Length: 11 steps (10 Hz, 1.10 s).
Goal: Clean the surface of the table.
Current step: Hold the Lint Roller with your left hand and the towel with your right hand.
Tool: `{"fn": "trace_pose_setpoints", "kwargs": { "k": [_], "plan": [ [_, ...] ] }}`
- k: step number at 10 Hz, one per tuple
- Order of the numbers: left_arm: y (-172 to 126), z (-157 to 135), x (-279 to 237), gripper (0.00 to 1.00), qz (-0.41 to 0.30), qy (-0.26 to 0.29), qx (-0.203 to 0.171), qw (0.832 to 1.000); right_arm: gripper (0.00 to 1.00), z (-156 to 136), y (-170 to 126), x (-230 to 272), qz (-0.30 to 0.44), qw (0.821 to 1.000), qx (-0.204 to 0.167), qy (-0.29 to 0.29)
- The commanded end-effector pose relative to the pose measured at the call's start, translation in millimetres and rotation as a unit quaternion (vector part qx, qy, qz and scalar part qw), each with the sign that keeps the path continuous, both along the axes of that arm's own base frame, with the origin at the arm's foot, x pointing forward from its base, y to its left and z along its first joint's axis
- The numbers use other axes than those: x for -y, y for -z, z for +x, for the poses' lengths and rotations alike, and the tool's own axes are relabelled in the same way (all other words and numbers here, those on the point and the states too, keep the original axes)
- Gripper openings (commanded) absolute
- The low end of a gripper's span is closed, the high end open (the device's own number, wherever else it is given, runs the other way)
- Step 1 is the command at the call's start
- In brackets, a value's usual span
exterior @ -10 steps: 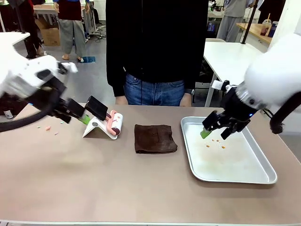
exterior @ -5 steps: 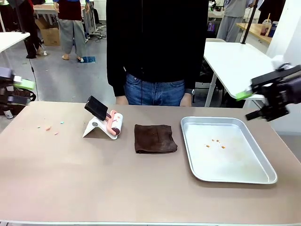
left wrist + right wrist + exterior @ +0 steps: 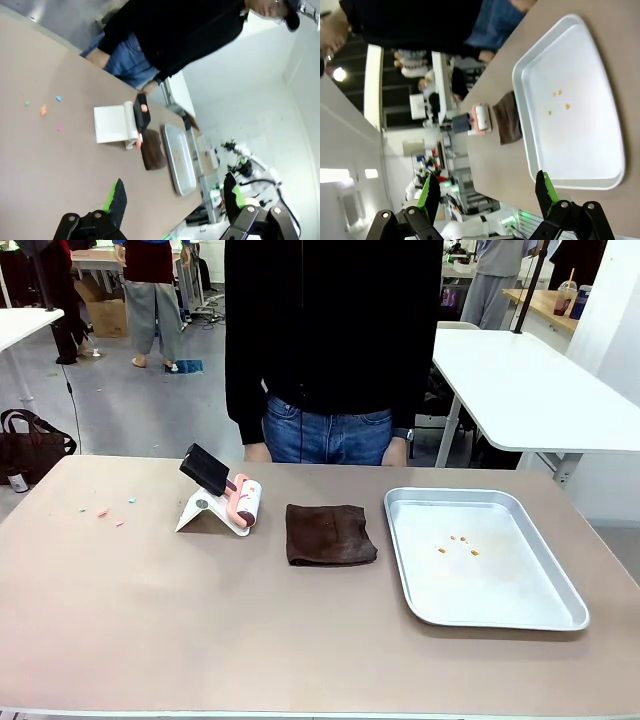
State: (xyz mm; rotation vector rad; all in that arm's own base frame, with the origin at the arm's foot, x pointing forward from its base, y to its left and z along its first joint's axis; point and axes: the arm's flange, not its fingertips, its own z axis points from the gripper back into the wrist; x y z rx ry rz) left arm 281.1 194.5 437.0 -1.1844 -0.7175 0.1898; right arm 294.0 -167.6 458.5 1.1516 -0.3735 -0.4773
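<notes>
The table (image 3: 300,640) is seen spread across the front view, with coloured crumbs (image 3: 105,510) scattered near its left end (orange bits (image 3: 458,543) lie in the tray (image 3: 500,590)). The left gripper (image 3: 175,192) and right gripper (image 3: 487,182) are held wide apart above the table, nothing gripped. Clearing is judged part done. Next, the crumbs, perhaps four or five, must be rolled or wiped up.

The wide brownish-tan table (image 3: 150,630) (pale front edge) stands level, speckled at left.
</notes>
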Motion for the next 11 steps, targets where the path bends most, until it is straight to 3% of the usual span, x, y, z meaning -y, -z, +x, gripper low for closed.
{"fn": "trace_pose_setpoints", "kwargs": {
  "k": [1,3,4,8,11],
  "plan": [
    [34.9,-54.6,65.3,1.00,-0.023,-0.044,0.013,0.999,1.00,-26.1,34.9,0.1,0.026,0.999,0.024,0.040],
    [44.0,-69.4,77.8,1.00,0.006,-0.103,-0.013,0.995,1.00,-34.2,45.1,16.3,0.011,0.994,0.018,0.103],
    [6.9,-7.1,-18.8,1.00,-0.026,-0.050,-0.006,0.998,1.00,-15.3,21.5,38.6,0.020,0.998,-0.001,0.057],
    [8.3,-7.7,-18.6,1.00,-0.021,-0.055,-0.019,0.998,1.00,-14.7,26.8,41.0,0.018,0.998,-0.007,0.064],
    [-45.8,25.2,3.3,1.00,0.068,0.015,-0.016,0.997,1.00,1.9,-9.3,-11.7,-0.075,0.994,0.022,0.071]
  ]
}}
